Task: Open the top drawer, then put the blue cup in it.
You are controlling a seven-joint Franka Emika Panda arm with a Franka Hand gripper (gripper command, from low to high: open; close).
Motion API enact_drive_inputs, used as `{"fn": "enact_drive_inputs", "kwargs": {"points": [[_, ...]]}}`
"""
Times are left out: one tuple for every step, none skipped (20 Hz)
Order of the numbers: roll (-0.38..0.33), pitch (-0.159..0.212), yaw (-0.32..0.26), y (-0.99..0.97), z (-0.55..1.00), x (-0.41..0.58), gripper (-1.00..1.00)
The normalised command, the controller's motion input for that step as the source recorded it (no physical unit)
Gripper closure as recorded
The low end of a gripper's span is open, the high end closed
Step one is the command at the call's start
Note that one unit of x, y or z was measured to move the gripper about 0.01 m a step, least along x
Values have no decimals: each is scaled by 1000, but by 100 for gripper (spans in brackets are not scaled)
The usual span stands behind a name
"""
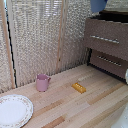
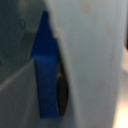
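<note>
The blue cup [image 1: 98, 4] hangs at the upper edge of the exterior view, just above the dark brown cabinet. The arm holding it is cut off there. Up close in the wrist view, the blue cup [image 2: 46, 65] sits between two blurred pale fingers [image 2: 92, 60], so my gripper [image 2: 50, 75] is shut on it. The top drawer [image 1: 106, 38], with its silver bar handle [image 1: 104, 39], stands pulled out: its front sits forward of the lower drawer [image 1: 109, 62], and a dark gap shows behind it below the cup.
On the wooden table stand a pink mug [image 1: 42, 82] with a handle, a small yellow block [image 1: 78, 88] and a white patterned plate [image 1: 14, 110] at the exterior view's left front. Blinds line the back. Something white [image 1: 126, 75] pokes in at the right edge.
</note>
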Motion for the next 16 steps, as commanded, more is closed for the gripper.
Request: {"fn": "enact_drive_inputs", "kwargs": {"points": [[129,42,-131,-526,803,0,100],[138,69,-134,-517,749,-26,100],[142,65,-135,-506,737,-29,100],[141,65,-135,-506,737,-26,100],[145,65,-135,-506,734,-29,100],[161,88,-121,-526,663,-89,100],[195,95,-89,-569,531,-114,100],[179,66,-94,-606,271,-120,100],[186,71,-94,-606,109,-86,100],[186,79,-93,-611,0,-26,100],[194,81,-87,-623,0,-23,100],[214,91,-58,-669,0,-17,100],[209,90,-55,-683,0,0,100],[194,62,-47,-706,0,0,100],[183,36,-39,-740,0,0,100],[180,27,-21,-754,0,0,100]]}}
